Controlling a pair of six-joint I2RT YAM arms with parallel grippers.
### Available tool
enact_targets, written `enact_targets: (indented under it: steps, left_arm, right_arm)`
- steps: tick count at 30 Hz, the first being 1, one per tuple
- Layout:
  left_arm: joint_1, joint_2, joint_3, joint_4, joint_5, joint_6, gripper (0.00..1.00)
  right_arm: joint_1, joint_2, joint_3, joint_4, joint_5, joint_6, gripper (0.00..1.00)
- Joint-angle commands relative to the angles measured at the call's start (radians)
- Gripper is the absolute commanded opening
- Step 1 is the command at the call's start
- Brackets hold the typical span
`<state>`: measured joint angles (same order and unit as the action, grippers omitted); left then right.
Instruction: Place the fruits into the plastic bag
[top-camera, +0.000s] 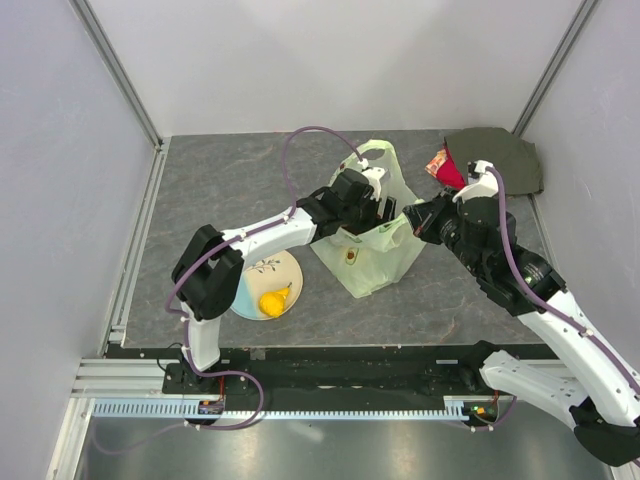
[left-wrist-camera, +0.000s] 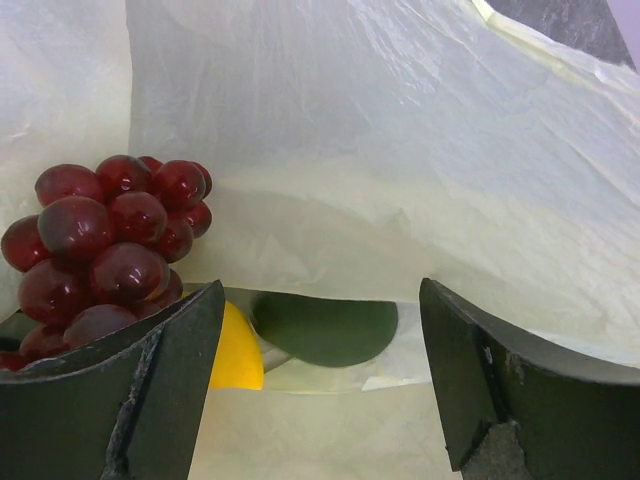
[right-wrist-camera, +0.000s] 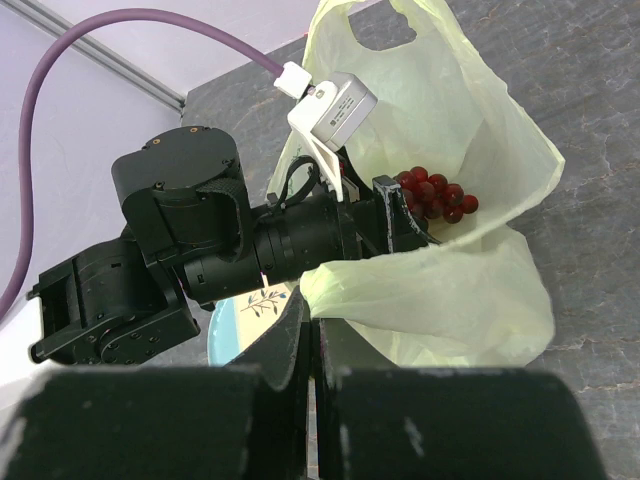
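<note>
Plastic bag (top-camera: 372, 262) sits mid-bench, mouth held open, with the grape bunch (left-wrist-camera: 105, 250) inside toward the right side. Deeper in lie a green avocado (left-wrist-camera: 325, 328) and, just beside it, a yellow fruit (left-wrist-camera: 240, 352) half hidden behind a finger. Left gripper (left-wrist-camera: 320, 400) is inside the bag mouth, jaws wide apart with nothing between them; the grapes lie beside and over the left-hand finger, not gripped. Right gripper (right-wrist-camera: 310, 335) is at the bag's near-right rim, jaws together and pinching the thin film there. A yellow pear (top-camera: 272, 302) sits on the pale plate (top-camera: 240, 305), left of the bag and near the front of the bench (top-camera: 230, 190). A dark cloth (top-camera: 505, 160) with a red part lies at the far right corner, behind the right arm.
</note>
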<state>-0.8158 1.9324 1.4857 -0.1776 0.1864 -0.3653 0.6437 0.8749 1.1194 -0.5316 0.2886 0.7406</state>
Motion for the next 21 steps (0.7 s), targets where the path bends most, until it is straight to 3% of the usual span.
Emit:
enact_targets:
  steps: [1,14,21]
  left_arm:
    - [-0.003,-0.072,0.018,0.041,0.002,-0.004,0.86]
    - [0.020,-0.348,-0.027,0.096,-0.064,0.032,0.86]
    - [0.085,-0.579,-0.253,0.009,-0.307,-0.052,0.88]
  right_arm:
    - [-0.001,-0.019,-0.001,0.016,0.012,0.008,0.00]
    - [-0.001,-0.016,-0.001,0.024,0.020,0.005,0.00]
    - [-0.003,-0.019,-0.001,0.025,0.034,0.002,0.00]
